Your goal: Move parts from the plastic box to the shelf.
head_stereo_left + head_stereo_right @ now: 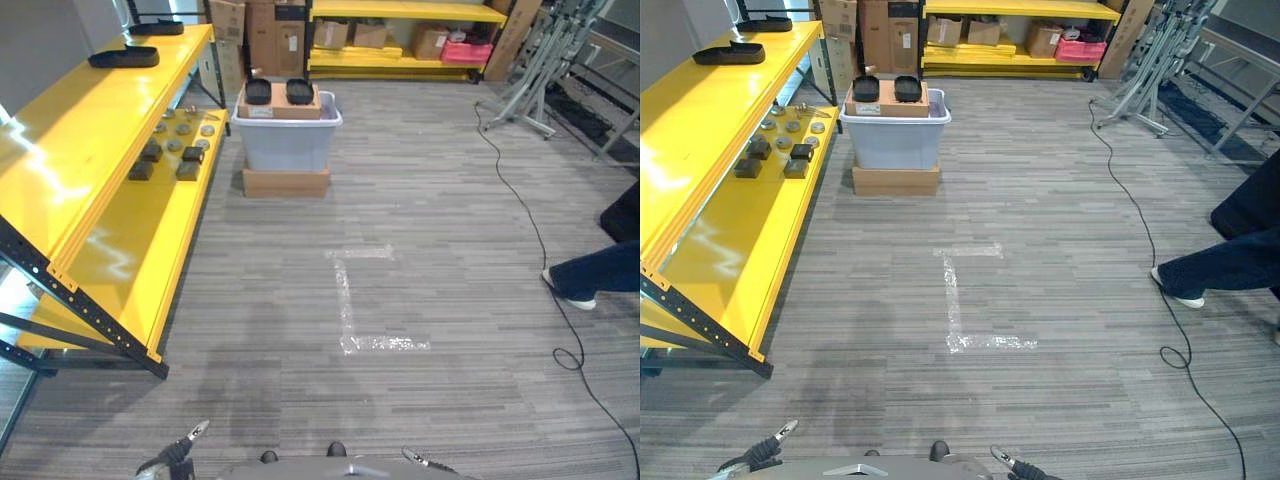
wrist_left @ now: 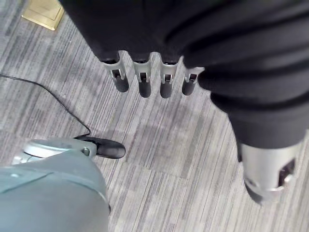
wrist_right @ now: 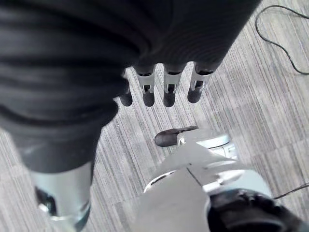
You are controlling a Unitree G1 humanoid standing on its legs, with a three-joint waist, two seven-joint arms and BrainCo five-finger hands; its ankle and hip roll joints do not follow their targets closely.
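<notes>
The grey plastic box (image 1: 287, 140) stands far ahead on a flat cardboard box (image 1: 286, 182), beside the yellow shelf (image 1: 90, 130) on my left. Across its top lies a cardboard tray carrying two black parts (image 1: 258, 91). Several dark and round metal parts (image 1: 165, 160) lie on the shelf's lower level, and black trays (image 1: 124, 57) rest on its upper level. My left hand (image 2: 143, 82) hangs at my side over the carpet, fingers straight and holding nothing. My right hand (image 3: 169, 89) hangs the same way on the other side, open and empty.
White tape marks (image 1: 348, 300) lie on the grey carpet between me and the box. A person's leg and shoe (image 1: 590, 275) reach in from the right. A second yellow rack with cardboard boxes (image 1: 400, 40) stands at the back, with metal stands (image 1: 540, 70) at the back right.
</notes>
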